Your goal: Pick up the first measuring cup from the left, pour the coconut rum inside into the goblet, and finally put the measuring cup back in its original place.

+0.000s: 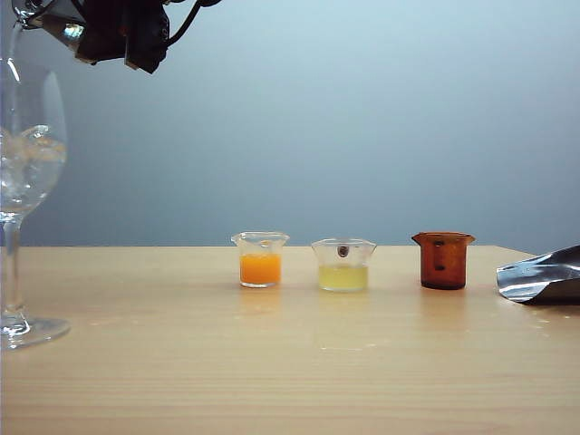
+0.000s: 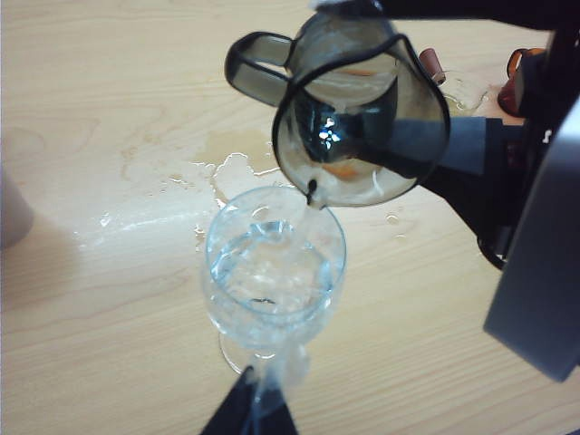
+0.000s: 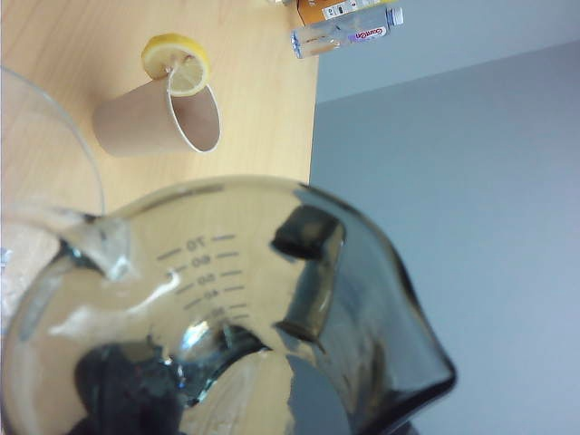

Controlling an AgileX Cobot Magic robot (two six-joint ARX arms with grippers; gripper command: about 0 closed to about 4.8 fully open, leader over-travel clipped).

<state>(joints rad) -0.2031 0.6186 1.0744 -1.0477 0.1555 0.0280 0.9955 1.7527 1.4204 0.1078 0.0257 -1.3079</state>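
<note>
The smoky grey measuring cup [image 2: 362, 118] is tipped steeply over the goblet [image 2: 272, 272], its pour lip just above the rim. A thin stream of clear coconut rum [image 2: 313, 198] falls into the bowl, which holds clear liquid. My right gripper [image 1: 77, 32] is shut on the cup high at the exterior view's top left, above the goblet [image 1: 27, 154]. In the right wrist view the cup [image 3: 272, 299] fills the frame, with dark fingers [image 3: 308, 263] showing through its wall. My left gripper [image 2: 252, 408] hangs shut and empty high above the table.
A clear cup of orange liquid [image 1: 260, 260], a clear cup of pale yellow liquid [image 1: 343, 265] and an amber-brown cup [image 1: 443, 260] stand in a row mid-table. A silver metal scoop [image 1: 544, 276] lies at the right edge. Spilled liquid [image 2: 208, 172] wets the table beyond the goblet. A paper cup [image 3: 159, 118] stands upright with a lemon slice [image 3: 177, 63].
</note>
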